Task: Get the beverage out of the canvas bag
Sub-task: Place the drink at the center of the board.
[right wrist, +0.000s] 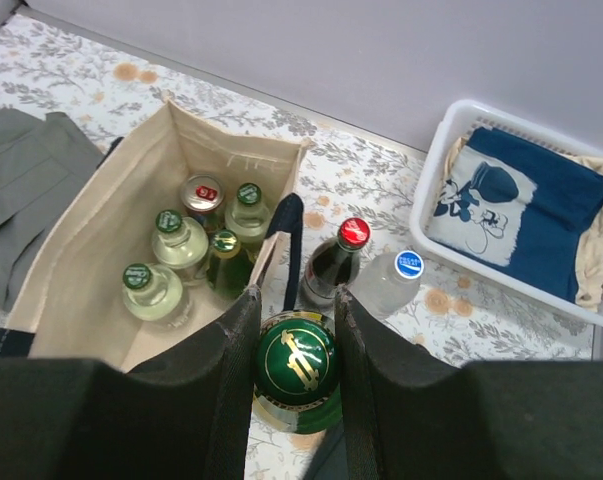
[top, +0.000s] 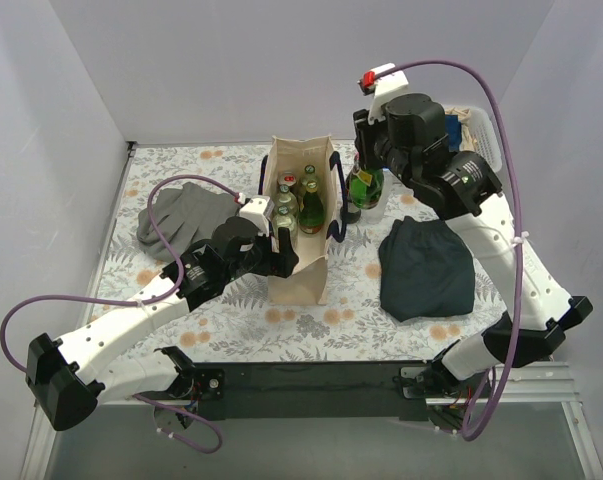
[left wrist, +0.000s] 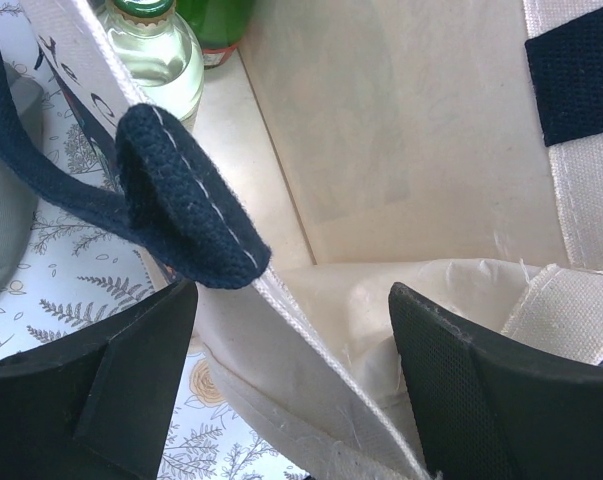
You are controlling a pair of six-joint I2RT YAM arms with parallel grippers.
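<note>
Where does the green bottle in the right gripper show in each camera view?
Top external: green bottle just right of the canvas bag, in the right gripper.
Left wrist: not in it.
Right wrist: bottom centre, cap toward the camera.
Shared landmark: the canvas bag, seen in all three.

Brightness: we see bright, even, diffuse light in all three views.
Shadows: we find only faint, soft ones beneath the arms, lower overhead view.
Glare: we note a mild sheen atop the green bottle (right wrist: pixel 296 362).
Focus: we see the dark fingers (left wrist: pixel 501 400) soft along the bottom of both wrist views.
</note>
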